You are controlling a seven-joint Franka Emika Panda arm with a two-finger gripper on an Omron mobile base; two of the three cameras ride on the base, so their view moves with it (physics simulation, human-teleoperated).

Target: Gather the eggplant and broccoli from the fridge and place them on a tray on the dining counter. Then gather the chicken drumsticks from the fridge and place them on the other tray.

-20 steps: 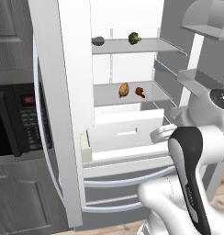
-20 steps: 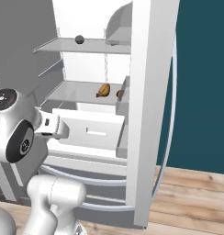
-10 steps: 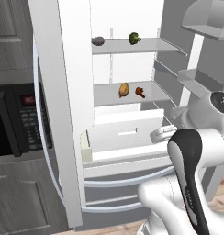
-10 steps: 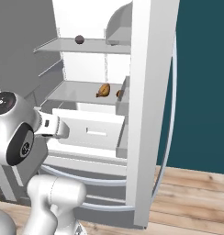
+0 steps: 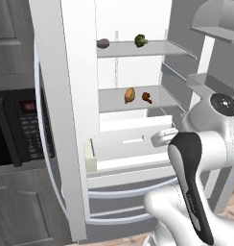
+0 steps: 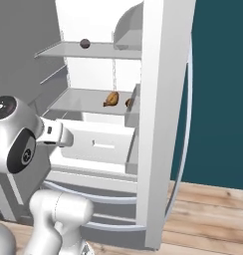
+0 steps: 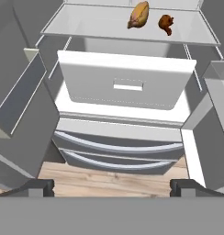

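Hand view: the fingers stand spread wide and empty, their tips at 7 and 5 o'clock, facing the fridge drawer. Two chicken drumsticks lie on the lower shelf at 12 o'clock. Left base view: the eggplant and broccoli sit apart on the upper shelf, at 12 o'clock above the drumsticks.

I am seeing the open fridge: eggplant sitting on the top shelf, drumstick lying on the shelf below.
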